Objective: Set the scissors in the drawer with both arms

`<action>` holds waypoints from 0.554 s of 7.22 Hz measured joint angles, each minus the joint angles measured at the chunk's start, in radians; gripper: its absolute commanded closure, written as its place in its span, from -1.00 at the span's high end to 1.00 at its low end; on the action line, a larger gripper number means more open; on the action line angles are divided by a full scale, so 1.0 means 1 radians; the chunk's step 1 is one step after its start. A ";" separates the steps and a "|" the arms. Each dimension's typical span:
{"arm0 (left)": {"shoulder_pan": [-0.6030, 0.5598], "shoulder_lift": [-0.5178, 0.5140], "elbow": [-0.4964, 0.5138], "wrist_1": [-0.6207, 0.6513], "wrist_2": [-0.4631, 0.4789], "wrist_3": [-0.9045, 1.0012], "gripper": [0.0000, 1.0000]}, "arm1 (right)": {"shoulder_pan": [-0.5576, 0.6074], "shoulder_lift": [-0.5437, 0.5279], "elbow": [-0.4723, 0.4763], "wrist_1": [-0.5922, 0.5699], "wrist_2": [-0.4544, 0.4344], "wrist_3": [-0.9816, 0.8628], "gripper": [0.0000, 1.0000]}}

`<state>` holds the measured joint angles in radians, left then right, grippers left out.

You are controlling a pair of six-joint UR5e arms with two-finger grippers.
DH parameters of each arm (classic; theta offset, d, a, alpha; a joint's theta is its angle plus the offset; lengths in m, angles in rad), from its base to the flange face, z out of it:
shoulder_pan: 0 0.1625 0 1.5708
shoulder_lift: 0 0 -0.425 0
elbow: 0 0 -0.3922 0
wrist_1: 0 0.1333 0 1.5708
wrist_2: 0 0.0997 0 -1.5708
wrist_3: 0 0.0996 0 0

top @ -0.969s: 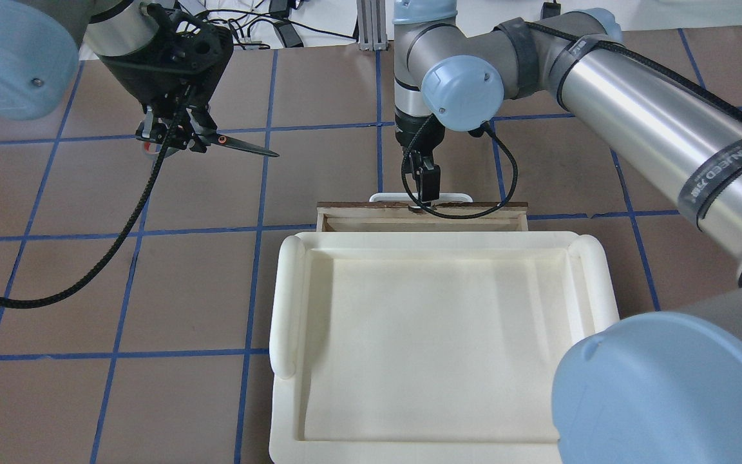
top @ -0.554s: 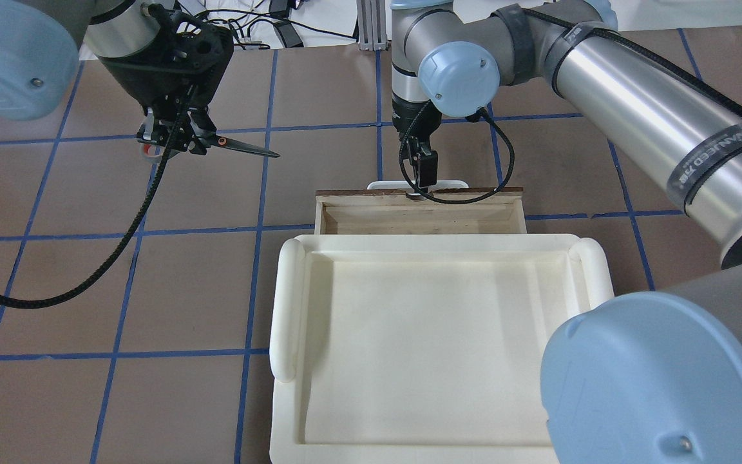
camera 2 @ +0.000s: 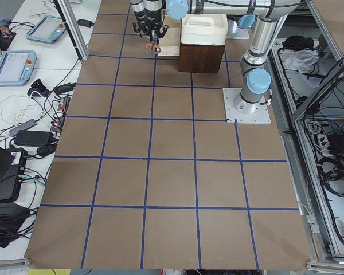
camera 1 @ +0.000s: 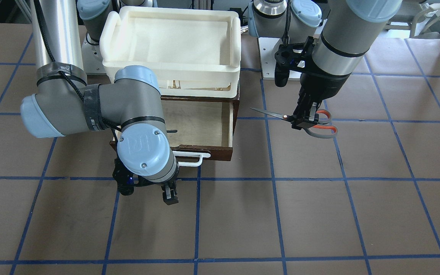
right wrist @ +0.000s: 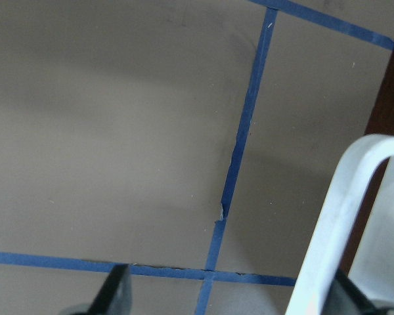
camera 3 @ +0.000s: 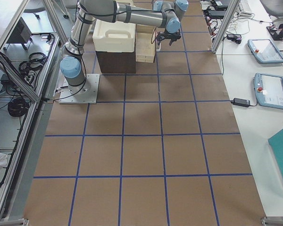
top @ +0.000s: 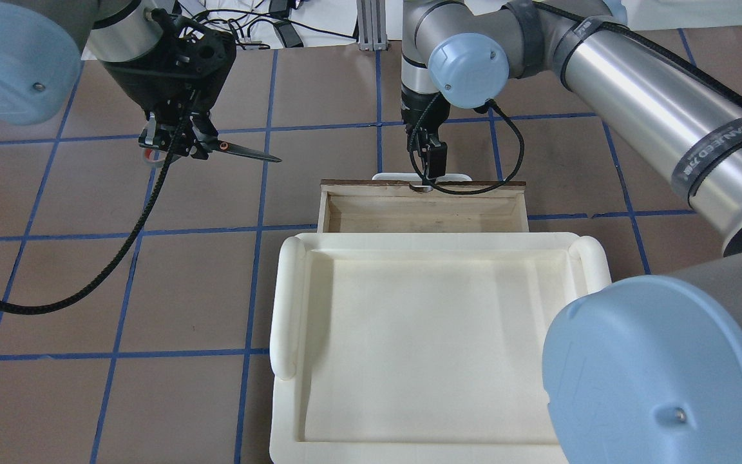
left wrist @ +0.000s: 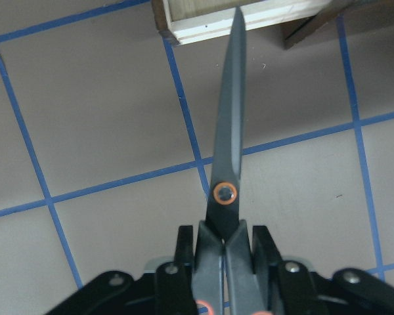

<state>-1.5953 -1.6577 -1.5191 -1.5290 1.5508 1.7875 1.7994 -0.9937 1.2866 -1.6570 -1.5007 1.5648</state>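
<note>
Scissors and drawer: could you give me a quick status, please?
Left gripper shut on scissors, aloft beside drawer. Right gripper open at handle, drawer pulled out. Tray tops drawer's rear; nothing between scissors and drawer.

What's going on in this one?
The left gripper holds the scissors in the air off to one side of the drawer, blades pointing toward it. The right gripper is at the drawer's white handle, and the drawer stands partly open. The scissors are not in it yet.
</note>
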 measured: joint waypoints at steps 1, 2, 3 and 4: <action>0.000 0.006 -0.014 0.005 -0.001 0.001 -1.00 | -0.001 0.007 -0.007 -0.003 -0.001 -0.005 1.00; 0.000 0.009 -0.021 0.007 -0.002 0.001 -1.00 | -0.002 0.010 -0.014 -0.005 -0.001 -0.009 1.00; 0.000 0.011 -0.023 0.008 -0.001 0.001 -1.00 | -0.003 0.013 -0.019 -0.007 -0.001 -0.015 1.00; 0.001 0.011 -0.023 0.009 -0.001 0.002 -1.00 | -0.007 0.017 -0.023 -0.009 -0.001 -0.022 1.00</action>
<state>-1.5945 -1.6465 -1.5426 -1.5204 1.5502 1.7896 1.7927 -0.9771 1.2633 -1.6662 -1.5017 1.5430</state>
